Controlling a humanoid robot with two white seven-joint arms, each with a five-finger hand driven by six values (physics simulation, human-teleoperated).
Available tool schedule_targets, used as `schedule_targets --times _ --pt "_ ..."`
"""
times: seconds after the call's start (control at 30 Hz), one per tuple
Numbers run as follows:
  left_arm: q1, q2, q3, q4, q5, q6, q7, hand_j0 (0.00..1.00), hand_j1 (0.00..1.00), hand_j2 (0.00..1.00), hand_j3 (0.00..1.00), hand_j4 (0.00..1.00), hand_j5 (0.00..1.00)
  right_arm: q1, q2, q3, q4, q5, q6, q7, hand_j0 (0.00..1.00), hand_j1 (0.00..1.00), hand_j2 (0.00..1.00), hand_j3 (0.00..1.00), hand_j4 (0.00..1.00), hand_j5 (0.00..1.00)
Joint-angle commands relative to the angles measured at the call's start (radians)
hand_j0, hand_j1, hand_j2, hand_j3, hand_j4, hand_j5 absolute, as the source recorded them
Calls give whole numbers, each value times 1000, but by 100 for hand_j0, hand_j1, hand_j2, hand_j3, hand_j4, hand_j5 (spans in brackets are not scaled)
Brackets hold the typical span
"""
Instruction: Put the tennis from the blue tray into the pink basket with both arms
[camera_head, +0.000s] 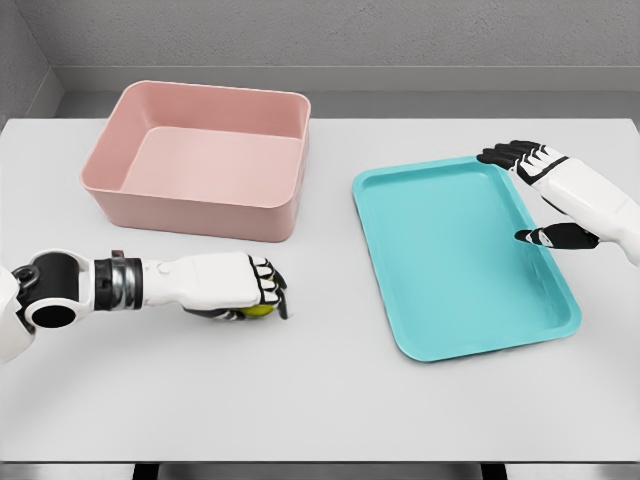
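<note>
Yellow-green shows between the curled fingers of your left hand (255, 290): that is the tennis ball (258, 309), clenched under the palm and low over the white table (330, 400). It is no longer in the blue tray (470, 330), which lies bare at about three o'clock from the ball, well apart.

The relation you need to mind: the pink basket (190, 205) lies at roughly eleven o'clock from the ball-holding hand, near, with its front wall between the hand and the basket's floor. Whether the ball rests on the table or is just clear of it cannot be told from this view.

Your left hand is plainly the nearer one to the basket. Your right hand (545, 195) sits at the tray's far right edge, fingers spread and holding nothing, well apart from both ball and basket.

Judgement: the carry is the step in hand. The next move calls for a lift high enough to clear the basket's near rim, then travel toward eleven o'clock before release. The risk is clipping that rim with the knuckles.
</note>
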Motion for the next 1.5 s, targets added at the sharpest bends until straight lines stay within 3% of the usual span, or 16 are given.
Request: schedule_targets --times 0.0,0.37,1.03,1.23,1.47 --pt "-2 2 0 0 6 1 -5 53 53 53 53 53 53 0 -1 0 -1 -7 2 -1 100 100 100 100 100 100" --pt "-18 17 12 -44 19 1 -5 53 53 53 53 53 53 0 -1 -2 1 -7 2 -1 100 100 100 100 100 100" --pt "-178 56 12 -52 88 1 -3 54 54 54 54 54 54 0 -2 0 1 -9 2 -1 100 100 100 100 100 100" --pt "-212 54 12 -35 106 1 -3 54 54 54 54 54 54 0 -2 0 1 -7 2 -1 100 100 100 100 100 100" --pt "-261 39 12 63 109 1 -3 54 54 54 54 54 54 0 -2 -2 1 -7 2 -1 100 100 100 100 100 100"
